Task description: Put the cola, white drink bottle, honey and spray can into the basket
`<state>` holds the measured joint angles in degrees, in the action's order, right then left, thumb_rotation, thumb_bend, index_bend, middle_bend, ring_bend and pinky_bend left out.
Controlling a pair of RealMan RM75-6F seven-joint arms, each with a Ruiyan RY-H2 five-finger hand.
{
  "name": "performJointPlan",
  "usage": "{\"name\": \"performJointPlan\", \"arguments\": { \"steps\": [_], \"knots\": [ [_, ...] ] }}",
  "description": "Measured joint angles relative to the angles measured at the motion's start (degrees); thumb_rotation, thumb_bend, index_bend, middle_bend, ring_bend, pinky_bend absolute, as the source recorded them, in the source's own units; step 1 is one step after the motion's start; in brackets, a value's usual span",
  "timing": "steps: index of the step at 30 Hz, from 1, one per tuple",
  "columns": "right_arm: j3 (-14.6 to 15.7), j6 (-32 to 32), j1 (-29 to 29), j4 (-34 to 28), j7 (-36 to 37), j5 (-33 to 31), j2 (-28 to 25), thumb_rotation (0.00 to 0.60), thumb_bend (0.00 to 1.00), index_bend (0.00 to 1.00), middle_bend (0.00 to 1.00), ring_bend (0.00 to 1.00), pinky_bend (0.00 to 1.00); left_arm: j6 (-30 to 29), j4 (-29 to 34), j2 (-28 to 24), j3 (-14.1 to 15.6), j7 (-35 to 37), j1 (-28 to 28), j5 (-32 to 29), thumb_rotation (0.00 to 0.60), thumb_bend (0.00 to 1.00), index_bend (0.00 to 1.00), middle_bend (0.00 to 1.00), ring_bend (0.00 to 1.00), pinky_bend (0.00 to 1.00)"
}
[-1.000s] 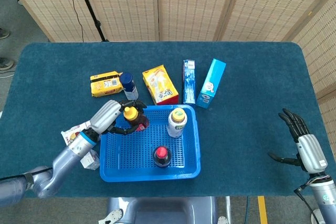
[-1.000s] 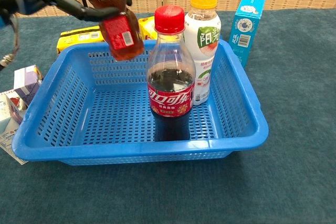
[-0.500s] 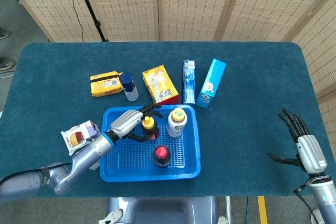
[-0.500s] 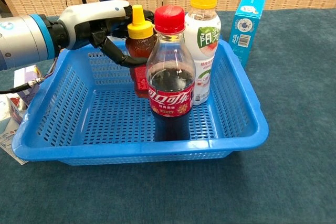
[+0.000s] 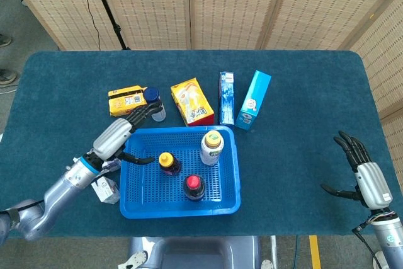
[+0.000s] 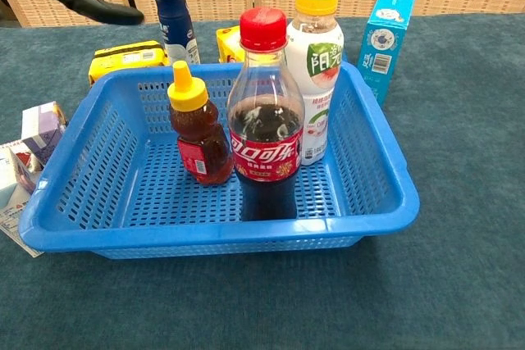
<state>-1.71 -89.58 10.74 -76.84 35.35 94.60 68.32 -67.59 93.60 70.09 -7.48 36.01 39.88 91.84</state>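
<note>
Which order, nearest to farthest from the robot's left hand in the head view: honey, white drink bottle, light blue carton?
1. Honey, in the basket, just right of the left hand.
2. White drink bottle, at the basket's far right corner.
3. Light blue carton, on the table beyond the basket.

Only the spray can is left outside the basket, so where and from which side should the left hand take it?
Probably around the mid-body of the spray can, below its dark blue cap. It stands upright behind the basket, with a yellow pack close on one side. The open left hand already reaches toward it from the front-left, so come in level from there.
</note>
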Motion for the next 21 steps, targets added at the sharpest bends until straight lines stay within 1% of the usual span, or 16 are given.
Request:
{"name": "performJointPlan", "arguments": {
  "steps": [3, 5, 8, 11, 14, 15, 18, 21],
  "knots": [
    [0.1, -0.1, 0.0, -0.2, 0.0, 0.2, -0.1, 0.600, 0.00, 0.00, 0.00, 0.00, 0.00, -2.4, -1.6, -2.7, -0.8, 3.4, -1.7, -1.3, 0.561, 0.14, 0.00, 0.00, 0.00, 0.00],
    [0.2, -0.1, 0.1, -0.3, -0.1, 0.5, -0.1, 0.600, 0.00, 0.00, 0.00, 0.00, 0.00, -2.3, -3.3, -3.7, -1.3, 5.9, -2.2, -3.2, 0.561, 0.14, 0.00, 0.00, 0.00, 0.00],
    [0.2, 0.0, 0.2, -0.4, -0.2, 0.7, -0.1, 0.600, 0.00, 0.00, 0.00, 0.00, 0.00, -0.5, -7.9, -4.1, -2.0, 9.7, -2.6, -6.4, 0.563, 0.14, 0.00, 0.00, 0.00, 0.00],
    [0.2, 0.1, 0.4, -0.5, -0.3, 0.8, 0.0, 0.600, 0.00, 0.00, 0.00, 0.00, 0.00, 3.6, -13.3, -3.5, -2.1, 12.6, -2.3, -8.9, 0.565, 0.14, 0.00, 0.00, 0.00, 0.00],
    [0.2, 0.5, 0.7, -0.5, -0.5, 1.0, 0.1, 0.600, 0.00, 0.00, 0.00, 0.00, 0.00, 9.2, -18.6, -1.7, -1.6, 14.2, -1.0, -9.9, 0.568, 0.14, 0.00, 0.00, 0.00, 0.00],
    [0.2, 0.7, 0.8, -0.4, -0.5, 1.0, 0.2, 0.600, 0.00, 0.00, 0.00, 0.00, 0.00, 11.5, -20.7, -0.4, -1.4, 14.7, -0.1, -10.0, 0.568, 0.14, 0.00, 0.00, 0.00, 0.00],
    [0.3, 1.5, 1.2, -0.2, -0.6, 1.0, 0.4, 0.600, 0.00, 0.00, 0.00, 0.00, 0.00, 15.9, -25.3, 3.6, -1.2, 16.1, 2.2, -10.5, 0.569, 0.13, 0.00, 0.00, 0.00, 0.00],
    [0.4, 2.0, 1.5, 0.1, -0.8, 1.0, 0.7, 0.600, 0.00, 0.00, 0.00, 0.00, 0.00, 19.2, -28.1, 7.1, -1.5, 16.9, 4.5, -11.4, 0.570, 0.12, 0.00, 0.00, 0.00, 0.00]
  ]
}}
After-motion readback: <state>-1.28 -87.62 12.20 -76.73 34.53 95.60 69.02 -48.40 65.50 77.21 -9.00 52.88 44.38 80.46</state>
